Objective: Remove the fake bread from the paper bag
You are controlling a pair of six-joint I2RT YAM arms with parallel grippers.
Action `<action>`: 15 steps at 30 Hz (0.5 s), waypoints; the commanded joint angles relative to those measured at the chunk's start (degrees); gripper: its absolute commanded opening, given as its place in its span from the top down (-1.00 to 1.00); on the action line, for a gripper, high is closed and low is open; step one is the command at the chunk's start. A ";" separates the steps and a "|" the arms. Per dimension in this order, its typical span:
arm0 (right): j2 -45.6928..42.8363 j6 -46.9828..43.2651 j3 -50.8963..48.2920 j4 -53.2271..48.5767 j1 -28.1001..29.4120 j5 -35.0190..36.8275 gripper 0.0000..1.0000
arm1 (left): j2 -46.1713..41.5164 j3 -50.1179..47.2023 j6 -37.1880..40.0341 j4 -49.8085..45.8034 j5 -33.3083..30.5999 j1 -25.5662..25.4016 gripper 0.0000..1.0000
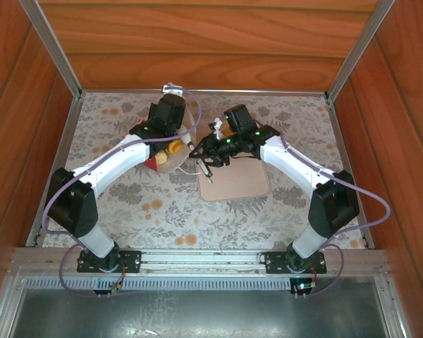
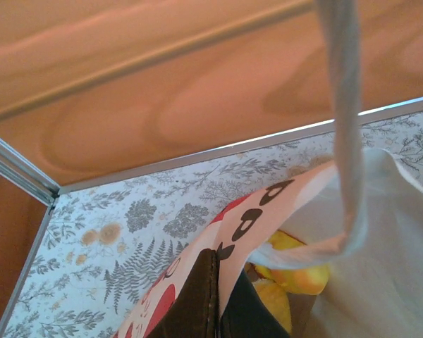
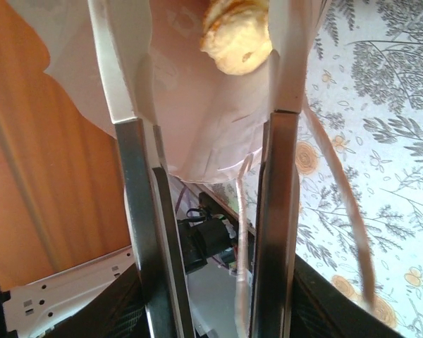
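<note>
Fake bread point(image 3: 236, 32) half hidden in paper bag point(image 2: 289, 201); left gripper point(image 2: 216, 304) clamps its rim, right gripper point(image 3: 204, 42) spread.

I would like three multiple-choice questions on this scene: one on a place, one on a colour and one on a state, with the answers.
1. Where does the flat beige tray lie in the top view?
A. right of the white and red paper bag
B. in the far left corner
C. on top of the bag

2. What colour is the glossy toy bread inside the bag?
A. blue
B. golden yellow
C. black

3. How do the jaws of the right end effector stand?
A. shut tight
B. shut on the tray
C. open

Answers: 1 A, the tray lies beside the bag on its right; 2 B, yellow pieces show in the bag's mouth; 3 C, a wide gap separates its metal fingers.
</note>
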 commanded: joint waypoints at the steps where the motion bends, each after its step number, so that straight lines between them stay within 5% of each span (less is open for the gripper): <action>1: 2.67 -3.56 3.70 -6.02 -0.08 1.69 0.05 | 1.41 -1.21 0.63 2.61 -1.35 -1.21 1.00; 15: 12.42 -12.15 16.11 -21.28 -0.45 5.76 0.01 | 2.63 -2.21 -3.11 2.56 0.66 -2.01 1.00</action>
